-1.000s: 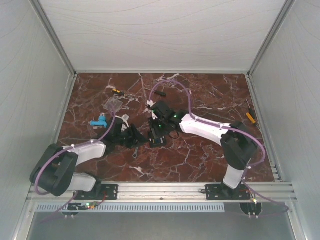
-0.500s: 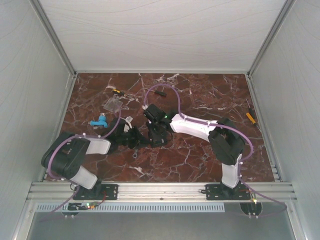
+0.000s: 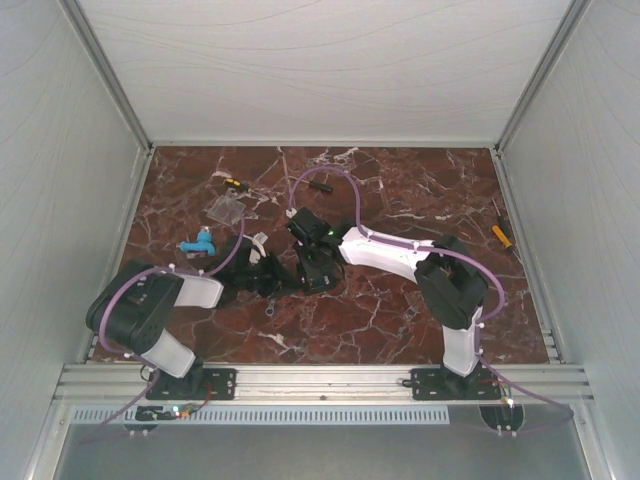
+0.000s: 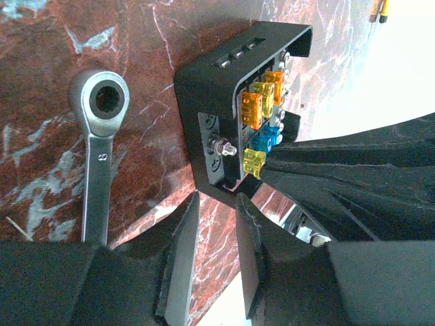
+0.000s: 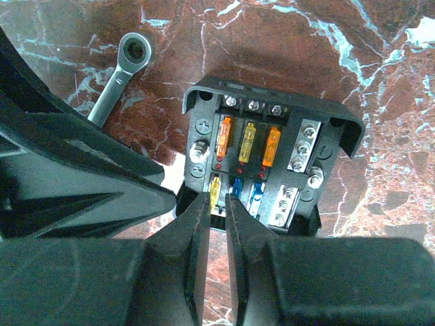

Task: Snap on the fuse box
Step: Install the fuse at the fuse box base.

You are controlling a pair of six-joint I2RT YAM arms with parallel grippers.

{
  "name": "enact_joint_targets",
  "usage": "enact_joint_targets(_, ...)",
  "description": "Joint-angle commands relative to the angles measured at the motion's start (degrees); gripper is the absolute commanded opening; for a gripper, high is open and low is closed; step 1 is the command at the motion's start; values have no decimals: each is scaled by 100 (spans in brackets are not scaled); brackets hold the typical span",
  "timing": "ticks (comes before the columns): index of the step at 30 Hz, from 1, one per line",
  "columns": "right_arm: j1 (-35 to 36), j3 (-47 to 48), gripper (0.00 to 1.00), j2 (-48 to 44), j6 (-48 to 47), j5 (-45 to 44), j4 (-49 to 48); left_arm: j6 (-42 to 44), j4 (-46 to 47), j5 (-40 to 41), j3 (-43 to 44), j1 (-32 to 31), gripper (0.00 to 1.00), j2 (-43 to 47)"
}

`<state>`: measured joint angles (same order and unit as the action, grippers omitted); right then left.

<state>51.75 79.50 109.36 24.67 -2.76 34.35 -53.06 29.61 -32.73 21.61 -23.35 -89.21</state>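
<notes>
Mid red-brown marble tabletop [image 3: 380,322], the left gripper [image 4: 216,200], fingers narrowly parted, straddles a corner of the small black plastic fuse box [image 4: 211,88]; the right gripper [image 5: 216,200], nearly together, is at the small fuses on its top. Whether either clamps, I cannot tell; such shallow holds may let it twist.

Looked like a robot lab cell: white walls [image 3: 320,70] at nine, twelve and three o'clock, rail [image 3: 320,378] at six with arms [image 3: 395,252] bolted on, wrench [image 4: 95,176] lying on marble table [image 3: 400,190].

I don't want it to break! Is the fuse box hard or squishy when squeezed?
Probably hard: the fuse box looks like stiff black plastic. It's boxy, so it would likely slide, not roll. The exposed fuses might be delicate.
</notes>
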Motion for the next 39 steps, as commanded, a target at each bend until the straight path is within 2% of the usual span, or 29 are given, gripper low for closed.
enact_joint_targets(1,45,168,11,144,13,-120,29,-29,210,1,133,-58,28,-72)
enact_joint_targets(10,63,256,6,332,-110,-41,190,-64,151,105,107,-65,30,71)
enact_joint_targets(22,122,373,8,408,-198,16,530,-231,339,132,79,-222,30,-11)
enact_joint_targets(25,125,356,0,428,-222,-19,529,-287,413,140,96,-306,29,-74)
enact_joint_targets(30,124,320,0,592,-273,-15,676,-336,427,209,107,-406,29,-105)
enact_joint_targets(35,105,193,0,744,-415,-198,845,-380,392,322,31,-371,29,77)
enact_joint_targets(39,97,188,0,975,-535,-190,808,-384,312,339,-70,-95,29,290)
